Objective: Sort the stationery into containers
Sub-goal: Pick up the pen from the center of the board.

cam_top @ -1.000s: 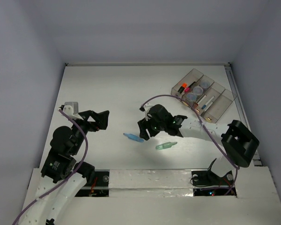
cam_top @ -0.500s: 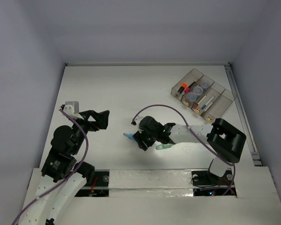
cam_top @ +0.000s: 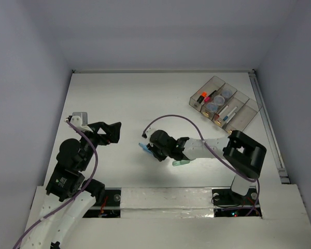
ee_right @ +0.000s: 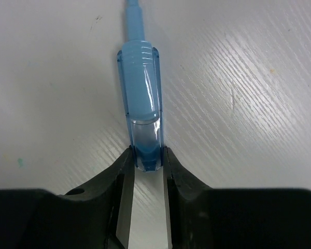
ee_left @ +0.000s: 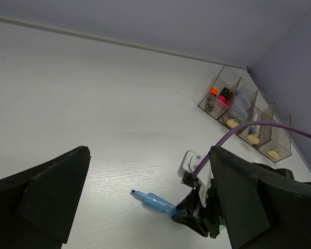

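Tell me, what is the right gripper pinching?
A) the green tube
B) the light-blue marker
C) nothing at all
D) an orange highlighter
B: the right wrist view shows the right gripper closed against both sides of one end of the light-blue marker.

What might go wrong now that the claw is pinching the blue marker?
1. The right claw grips only the very end of the blue marker, so the marker might tip or slip out when lifted.
2. The green tube lies close by and may get bumped and roll.
3. The tray sits far off at the back right, a long carry for such a small grip.
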`<move>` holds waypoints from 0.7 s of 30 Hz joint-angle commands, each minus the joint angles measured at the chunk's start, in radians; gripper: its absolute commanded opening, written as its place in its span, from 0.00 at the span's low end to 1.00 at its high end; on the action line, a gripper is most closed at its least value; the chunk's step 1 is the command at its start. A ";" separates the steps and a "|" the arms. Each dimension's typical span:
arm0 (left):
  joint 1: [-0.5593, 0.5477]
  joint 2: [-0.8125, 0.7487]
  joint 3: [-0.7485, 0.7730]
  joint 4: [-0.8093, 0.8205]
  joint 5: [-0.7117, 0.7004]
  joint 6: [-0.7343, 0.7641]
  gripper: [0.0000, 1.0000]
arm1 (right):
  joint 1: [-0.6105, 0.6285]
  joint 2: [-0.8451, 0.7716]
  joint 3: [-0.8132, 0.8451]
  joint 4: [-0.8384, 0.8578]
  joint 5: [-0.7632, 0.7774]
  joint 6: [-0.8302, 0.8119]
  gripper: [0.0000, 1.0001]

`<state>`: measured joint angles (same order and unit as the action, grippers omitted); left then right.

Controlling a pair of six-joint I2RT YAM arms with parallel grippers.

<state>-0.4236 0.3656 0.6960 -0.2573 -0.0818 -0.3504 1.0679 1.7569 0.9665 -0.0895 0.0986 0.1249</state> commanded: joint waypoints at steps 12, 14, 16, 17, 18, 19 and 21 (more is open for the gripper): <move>0.008 0.027 -0.122 0.225 0.301 -0.179 0.98 | -0.016 -0.276 0.126 -0.136 0.093 0.097 0.13; 0.008 0.021 -0.171 0.251 0.321 -0.220 0.98 | -0.028 -0.299 0.138 -0.144 0.096 0.111 0.13; 0.008 0.021 -0.196 0.288 0.335 -0.239 0.98 | -0.051 -0.330 0.153 -0.150 0.082 0.113 0.12; 0.008 0.024 -0.214 0.296 0.341 -0.251 0.98 | -0.051 -0.336 0.162 -0.159 0.079 0.111 0.12; 0.008 0.024 -0.225 0.297 0.341 -0.259 0.98 | -0.060 -0.344 0.178 -0.194 0.081 0.113 0.12; 0.008 0.021 -0.234 0.308 0.341 -0.265 0.98 | -0.060 -0.358 0.205 -0.211 0.078 0.113 0.12; 0.008 0.006 -0.268 0.319 0.326 -0.275 0.98 | -0.069 -0.381 0.227 -0.249 0.060 0.119 0.12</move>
<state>-0.4232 0.3939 0.4538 -0.0425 0.2184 -0.5789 1.0103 1.4143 1.1286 -0.2680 0.1642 0.2249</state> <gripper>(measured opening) 0.981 0.301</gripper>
